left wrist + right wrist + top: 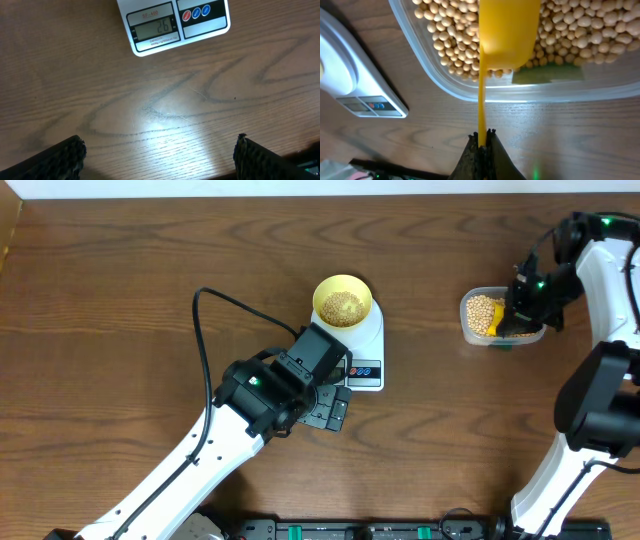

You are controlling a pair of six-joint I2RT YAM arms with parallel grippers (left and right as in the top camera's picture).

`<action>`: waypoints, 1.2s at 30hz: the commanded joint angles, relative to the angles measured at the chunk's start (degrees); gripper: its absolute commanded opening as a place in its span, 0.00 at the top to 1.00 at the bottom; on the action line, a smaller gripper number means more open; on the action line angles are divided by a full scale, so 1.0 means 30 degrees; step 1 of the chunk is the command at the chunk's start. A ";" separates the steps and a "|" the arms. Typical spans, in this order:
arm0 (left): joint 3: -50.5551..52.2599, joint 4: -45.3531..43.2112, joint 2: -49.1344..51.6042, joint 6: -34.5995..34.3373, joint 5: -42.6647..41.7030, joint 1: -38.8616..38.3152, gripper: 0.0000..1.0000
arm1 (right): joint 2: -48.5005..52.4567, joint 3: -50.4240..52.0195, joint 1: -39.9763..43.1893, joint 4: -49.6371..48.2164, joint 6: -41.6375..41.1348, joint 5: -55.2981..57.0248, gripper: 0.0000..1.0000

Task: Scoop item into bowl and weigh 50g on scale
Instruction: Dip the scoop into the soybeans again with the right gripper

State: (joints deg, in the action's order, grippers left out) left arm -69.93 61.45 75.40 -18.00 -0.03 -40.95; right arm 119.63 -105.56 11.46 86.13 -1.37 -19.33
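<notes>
wooden table (120, 300) | clear tub (600, 92) | yellow scoop (508, 35) inside | green label (547, 75), perhaps

1. A wooden table (120, 300) fills nearly everything, brown with dark wavy grain running across it.
2. A pale strip (300, 188) borders its far edge; wall or floor, I cannot tell.
3. Light leaves a soft white glare (165, 117) on the wood.
</notes>
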 commanded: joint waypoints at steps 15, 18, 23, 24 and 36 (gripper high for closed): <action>-0.0248 0.0044 0.0109 0.0175 0.0240 0.0051 0.03 | 0.0474 0.0226 0.1785 0.1027 0.3599 -0.3279 0.99; -0.0248 0.0044 0.0109 0.0168 0.0240 0.0051 0.03 | 0.0503 0.0226 0.1792 0.0918 0.3774 -0.3344 0.99; -0.0248 0.0044 0.0109 0.0168 0.0240 0.0051 0.03 | 0.0823 0.0226 0.1792 0.0772 0.4153 -0.3978 0.99; -0.0248 0.0044 0.0109 0.0175 0.0240 0.0051 0.04 | 0.0991 0.0233 0.1792 0.0714 0.4269 -0.4226 0.99; -0.0248 0.0044 0.0109 0.0175 0.0240 0.0051 0.03 | 0.1719 0.0233 0.1851 -0.0058 0.4262 -0.4568 0.99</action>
State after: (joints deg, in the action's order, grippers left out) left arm -69.93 61.43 75.40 -18.00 -0.03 -40.95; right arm 123.15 -105.25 17.15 86.83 10.41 -31.44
